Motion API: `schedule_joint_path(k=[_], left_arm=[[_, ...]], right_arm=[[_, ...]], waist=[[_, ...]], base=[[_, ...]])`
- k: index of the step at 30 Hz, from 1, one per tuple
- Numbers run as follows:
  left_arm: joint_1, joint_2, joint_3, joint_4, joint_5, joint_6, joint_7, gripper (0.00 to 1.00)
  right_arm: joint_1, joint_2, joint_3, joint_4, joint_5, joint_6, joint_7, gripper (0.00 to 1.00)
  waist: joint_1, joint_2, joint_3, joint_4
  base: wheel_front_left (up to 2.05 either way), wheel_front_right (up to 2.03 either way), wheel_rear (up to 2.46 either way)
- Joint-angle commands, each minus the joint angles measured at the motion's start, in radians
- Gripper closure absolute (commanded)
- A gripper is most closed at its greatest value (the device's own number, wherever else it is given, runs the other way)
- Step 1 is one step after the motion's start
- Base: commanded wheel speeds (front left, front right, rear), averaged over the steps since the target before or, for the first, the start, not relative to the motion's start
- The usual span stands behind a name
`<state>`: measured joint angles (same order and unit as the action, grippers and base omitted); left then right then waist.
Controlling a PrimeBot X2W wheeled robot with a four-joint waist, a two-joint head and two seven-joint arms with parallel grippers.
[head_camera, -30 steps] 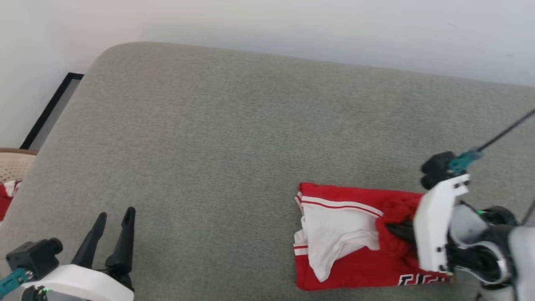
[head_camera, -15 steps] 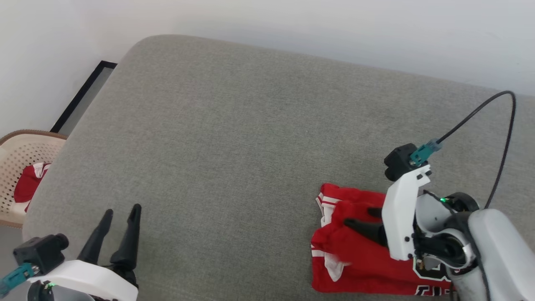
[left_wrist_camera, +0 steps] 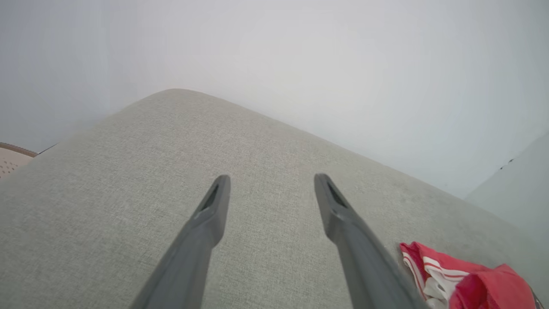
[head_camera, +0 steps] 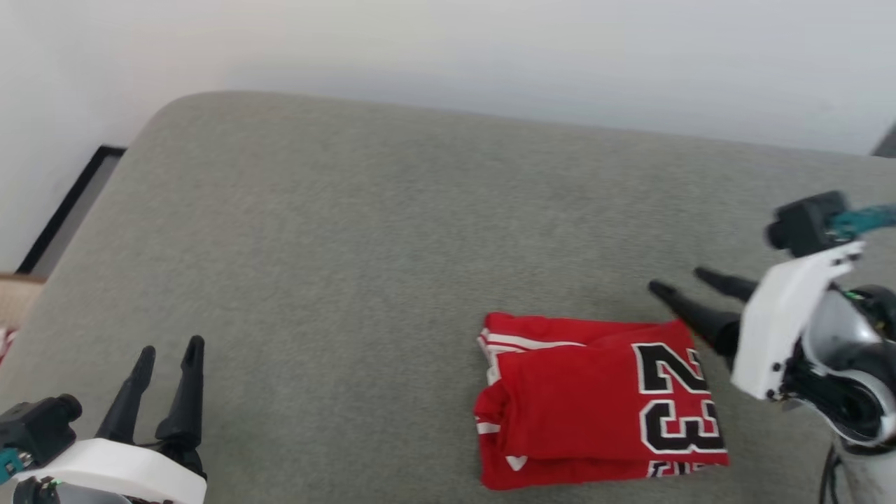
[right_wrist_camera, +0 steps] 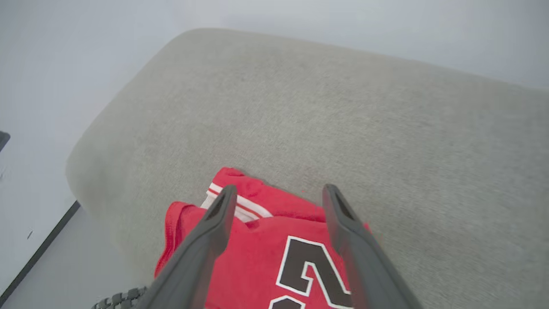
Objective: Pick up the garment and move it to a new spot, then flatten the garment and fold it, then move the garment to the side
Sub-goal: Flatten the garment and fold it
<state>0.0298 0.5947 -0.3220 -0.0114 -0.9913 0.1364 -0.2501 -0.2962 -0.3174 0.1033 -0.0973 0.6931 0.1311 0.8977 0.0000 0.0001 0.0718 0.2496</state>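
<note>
The garment (head_camera: 595, 399) lies folded into a red rectangle on the grey cushion, with the black number 23 facing up and striped trim at its left edge. My right gripper (head_camera: 677, 280) hovers open just past the garment's far right corner, holding nothing. In the right wrist view the garment (right_wrist_camera: 266, 253) sits below and between the spread fingers (right_wrist_camera: 214, 223). My left gripper (head_camera: 168, 346) rests open at the lower left, far from the cloth. The left wrist view catches a corner of the garment (left_wrist_camera: 467, 279) at the lower right.
The grey cushion (head_camera: 364, 245) runs wide to the left and back of the garment. A white wall stands behind it. A woven basket's edge (head_camera: 17, 294) and a dark-framed floor strip (head_camera: 66, 203) lie past the cushion's left side.
My right gripper has let go of the garment, opened and drawn back to the right. The last fold now lies over with the 23 on top. The head camera has shifted.
</note>
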Motion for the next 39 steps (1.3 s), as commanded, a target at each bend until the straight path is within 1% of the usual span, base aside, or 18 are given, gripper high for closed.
schedule_joint_path(k=[1, 4, 9, 13, 16, 18, 21, 23, 24, 25, 31, 33, 35, 39], left_arm=[[0.016, 0.001, 0.008, -0.006, 0.009, 0.003, -0.006, 0.0], [0.021, 0.002, 0.022, -0.012, 0.023, 0.005, -0.009, 0.0], [0.049, 0.005, 0.041, -0.012, 0.053, -0.012, -0.014, 0.0], [0.077, 0.007, 0.057, -0.005, 0.083, -0.017, -0.015, 0.0], [0.094, -0.004, 0.082, -0.005, 0.12, -0.023, -0.016, 0.0], [0.109, -0.011, 0.108, -0.003, 0.158, -0.015, -0.016, 0.0], [0.139, -0.031, 0.142, 0.001, 0.208, -0.027, -0.015, 0.0], [0.159, -0.052, 0.168, 0.0, 0.222, -0.051, -0.016, 0.0], [0.18, -0.055, 0.178, 0.013, 0.242, -0.077, -0.016, 0.0], [0.184, -0.069, 0.192, 0.017, 0.243, -0.087, -0.016, 0.0], [0.205, -0.111, 0.243, 0.053, 0.276, -0.162, -0.016, 0.0], [0.201, -0.122, 0.257, 0.067, 0.294, -0.178, -0.016, 0.0], [0.196, -0.131, 0.267, 0.074, 0.303, -0.182, -0.016, 0.0], [0.18, -0.155, 0.292, 0.097, 0.331, -0.208, -0.016, 0.0]], right_arm=[[0.02, -0.001, -0.016, -0.018, -0.01, -0.001, -0.037, 0.0], [0.055, 0.004, -0.052, -0.042, -0.029, -0.001, -0.132, 0.0], [0.131, 0.008, -0.094, -0.043, -0.05, -0.001, -0.315, 0.0], [0.204, -0.011, -0.087, -0.027, -0.08, -0.001, -0.462, 0.0], [0.249, -0.032, -0.083, -0.003, -0.092, -0.001, -0.586, 0.0], [0.278, -0.046, -0.08, 0.025, -0.106, -0.001, -0.67, 0.0], [0.311, -0.05, -0.074, 0.065, -0.12, -0.001, -0.771, 0.0], [0.327, -0.057, -0.061, 0.093, -0.131, -0.001, -0.824, 0.0], [0.342, -0.064, -0.048, 0.119, -0.141, -0.001, -0.872, 0.0], [0.347, -0.062, -0.045, 0.131, -0.137, -0.001, -0.897, 0.0], [0.373, -0.077, -0.02, 0.197, -0.126, -0.001, -1.008, 0.0], [0.377, -0.08, -0.023, 0.219, -0.118, -0.001, -1.038, 0.0], [0.378, -0.081, -0.02, 0.226, -0.115, -0.001, -1.049, 0.0], [0.376, -0.083, -0.02, 0.254, -0.11, -0.001, -1.077, 0.0]], waist=[[0.0, -0.0001, -0.016, -0.035], [0.0, -0.0001, -0.027, -0.071], [0.0, -0.0001, -0.058, -0.125], [0.0, -0.0001, -0.086, -0.158], [0.0, -0.0001, -0.099, -0.178], [0.0, -0.0001, -0.107, -0.189], [0.0, -0.0001, -0.121, -0.204], [0.0, -0.0001, -0.129, -0.213], [0.0, -0.0001, -0.137, -0.219], [0.0, -0.0001, -0.142, -0.221], [0.0, -0.0001, -0.155, -0.226], [0.0, -0.0001, -0.155, -0.224], [0.0, -0.0001, -0.155, -0.222], [0.0, -0.0001, -0.154, -0.219]], base=[[0.0, 0.0, 0.0], [0.0, 0.0, 0.0], [0.0, 0.0, 0.0], [0.0, 0.0, 0.0], [0.0, 0.0, 0.0], [0.0, 0.0, 0.0], [0.0, 0.0, 0.0], [0.0, 0.0, 0.0], [0.0, 0.0, 0.0], [0.0, 0.0, 0.0], [0.0, 0.0, 0.0], [0.0, 0.0, 0.0], [0.0, 0.0, 0.0], [0.0, 0.0, 0.0]])
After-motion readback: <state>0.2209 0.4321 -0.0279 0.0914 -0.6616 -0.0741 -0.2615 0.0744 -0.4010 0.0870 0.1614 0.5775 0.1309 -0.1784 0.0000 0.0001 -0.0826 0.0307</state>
